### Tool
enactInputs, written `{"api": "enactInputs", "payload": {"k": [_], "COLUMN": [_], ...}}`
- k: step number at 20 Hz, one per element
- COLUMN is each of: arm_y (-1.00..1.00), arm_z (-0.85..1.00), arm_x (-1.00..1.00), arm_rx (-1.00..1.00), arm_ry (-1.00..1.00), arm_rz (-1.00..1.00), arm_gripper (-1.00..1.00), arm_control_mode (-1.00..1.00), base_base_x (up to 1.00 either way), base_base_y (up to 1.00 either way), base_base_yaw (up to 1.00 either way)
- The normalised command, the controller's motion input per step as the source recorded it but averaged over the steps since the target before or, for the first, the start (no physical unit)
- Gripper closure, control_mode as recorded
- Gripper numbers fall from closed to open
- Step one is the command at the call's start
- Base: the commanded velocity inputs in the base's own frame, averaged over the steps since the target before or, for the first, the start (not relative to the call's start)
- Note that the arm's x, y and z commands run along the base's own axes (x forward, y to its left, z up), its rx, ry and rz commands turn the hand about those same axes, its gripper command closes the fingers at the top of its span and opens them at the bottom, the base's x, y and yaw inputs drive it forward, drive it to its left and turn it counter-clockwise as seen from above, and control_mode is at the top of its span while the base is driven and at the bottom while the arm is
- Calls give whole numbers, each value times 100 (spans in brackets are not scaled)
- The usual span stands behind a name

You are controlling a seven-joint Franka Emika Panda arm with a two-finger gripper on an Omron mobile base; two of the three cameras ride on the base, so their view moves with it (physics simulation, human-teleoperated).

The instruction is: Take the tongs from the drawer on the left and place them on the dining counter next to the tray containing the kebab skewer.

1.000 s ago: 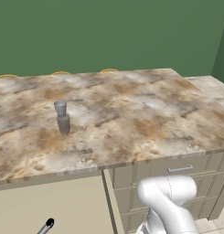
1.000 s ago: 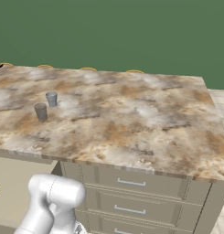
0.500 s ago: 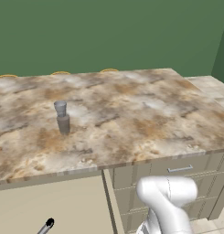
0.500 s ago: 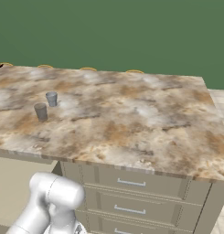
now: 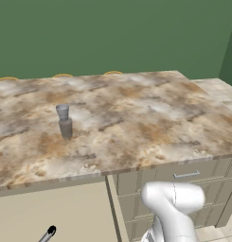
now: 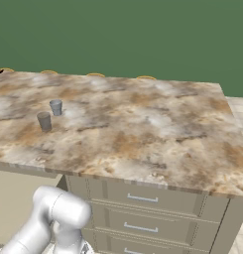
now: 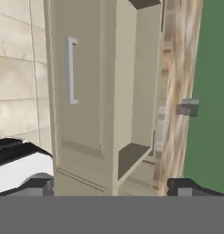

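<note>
Green wall behind marble dining bench [image 5: 136, 113], two grey cups [image 6: 49, 114] at 9 o'clock; pincer [image 7: 115, 187] wide, empty, facing pulled-out drawer [image 7: 86, 91]

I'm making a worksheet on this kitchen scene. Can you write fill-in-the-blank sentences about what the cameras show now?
1. Two small grey cups stand on the ____ counter.
2. The wall behind the counter is ____.
3. In the hand view, the pincer is ____, its tips far apart.
4. The drawer ahead has a silver ____ handle.

Missing words: dining; green; open; bar
</note>
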Motion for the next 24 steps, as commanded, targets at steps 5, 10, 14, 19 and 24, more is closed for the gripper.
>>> {"api": "enactInputs", "payload": {"k": [5, 10, 14, 19, 24], "arm_y": [-42, -45, -97, -100, -96], "arm_z": [96, 92, 44, 22, 57], "arm_x": [5, 19, 32, 44, 75], "arm_rx": [13, 12, 16, 15, 23], "arm_ry": [7, 15, 17, 17, 15], "arm_rz": [-9, -6, -1, -5, 0], "arm_gripper": [-100, -100, -100, -100, -100], "arm_control_mode": [-100, -100, -100, -100, -100], "base_base_x": [0, 0, 0, 0, 0], "base_base_y": [0, 0, 0, 0, 0], "base_base_yaw": [0, 0, 0, 0, 0]}}
